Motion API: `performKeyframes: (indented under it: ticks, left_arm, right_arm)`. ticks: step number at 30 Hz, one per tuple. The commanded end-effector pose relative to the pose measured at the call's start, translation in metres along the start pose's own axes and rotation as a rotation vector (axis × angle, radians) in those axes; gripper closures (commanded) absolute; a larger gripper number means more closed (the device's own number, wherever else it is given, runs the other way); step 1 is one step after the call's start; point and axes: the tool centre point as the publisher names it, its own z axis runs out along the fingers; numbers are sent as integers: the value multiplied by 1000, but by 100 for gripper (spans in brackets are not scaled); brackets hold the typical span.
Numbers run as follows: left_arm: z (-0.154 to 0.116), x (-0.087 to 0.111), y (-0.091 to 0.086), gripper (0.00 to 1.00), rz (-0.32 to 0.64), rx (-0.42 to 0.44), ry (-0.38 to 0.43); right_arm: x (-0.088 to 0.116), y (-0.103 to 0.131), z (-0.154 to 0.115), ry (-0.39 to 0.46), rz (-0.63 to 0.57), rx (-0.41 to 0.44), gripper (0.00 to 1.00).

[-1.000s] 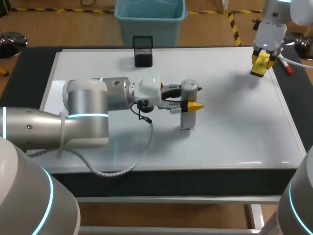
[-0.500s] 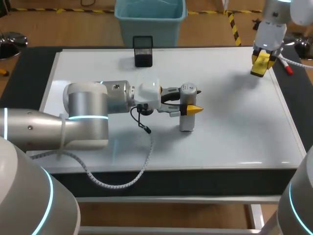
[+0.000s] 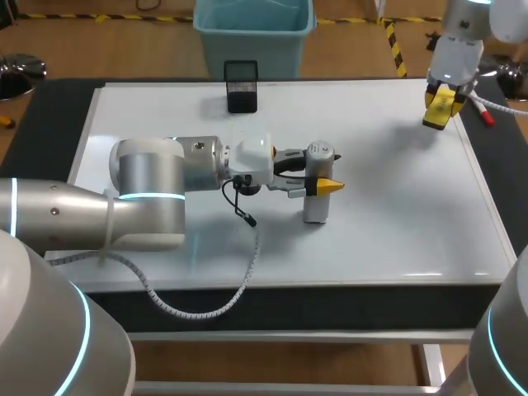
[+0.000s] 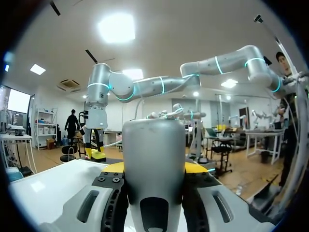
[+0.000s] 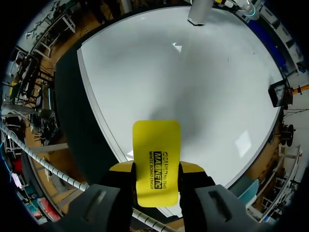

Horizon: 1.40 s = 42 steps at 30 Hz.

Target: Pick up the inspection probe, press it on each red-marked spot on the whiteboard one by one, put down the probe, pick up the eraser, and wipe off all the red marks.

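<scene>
The left gripper (image 3: 317, 172) comes in from the left and pinches the probe (image 3: 315, 208) from two sides, its yellow tips pressed against the grey body. The probe stands upright near the middle of the whiteboard (image 3: 396, 214), and its lower end appears to rest on the surface. In the left wrist view the probe fills the gap between the fingers.

The right gripper (image 3: 440, 103) hangs over the far right corner of the whiteboard, well apart from the probe. It pinches the yellow eraser (image 5: 157, 145), which juts out past the fingertips towards the board. The eraser does not touch the board.

A black mesh cup (image 3: 241, 86) stands on the far edge of the whiteboard, left of the middle.
</scene>
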Motion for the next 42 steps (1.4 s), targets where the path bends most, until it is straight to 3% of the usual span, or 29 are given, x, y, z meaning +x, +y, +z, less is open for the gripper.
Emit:
performKeyframes:
  ticks: [1, 11, 19, 24, 34, 42]
  left_arm:
    - [-1, 0, 0, 100, 1, 0, 1]
    - [-1, 0, -2, 100, 5, -2, -2]
    - [-16, -3, -29, 100, 47, 40, -29]
    - [-46, -16, -35, 100, 53, 58, -82]
    - [-124, -51, -58, 100, 103, -11, -200]
    - [-178, -69, -69, 100, 144, 2, -231]
  right_arm:
    - [0, 0, -1, 4, -2, 1, 100]
    - [0, 0, -1, 4, -2, 1, 100]
    - [0, 0, -1, 4, -2, 1, 100]
    - [0, 0, -1, 4, -2, 1, 100]
    - [0, 0, -1, 4, -2, 1, 100]
    - [0, 0, -1, 4, -2, 1, 100]
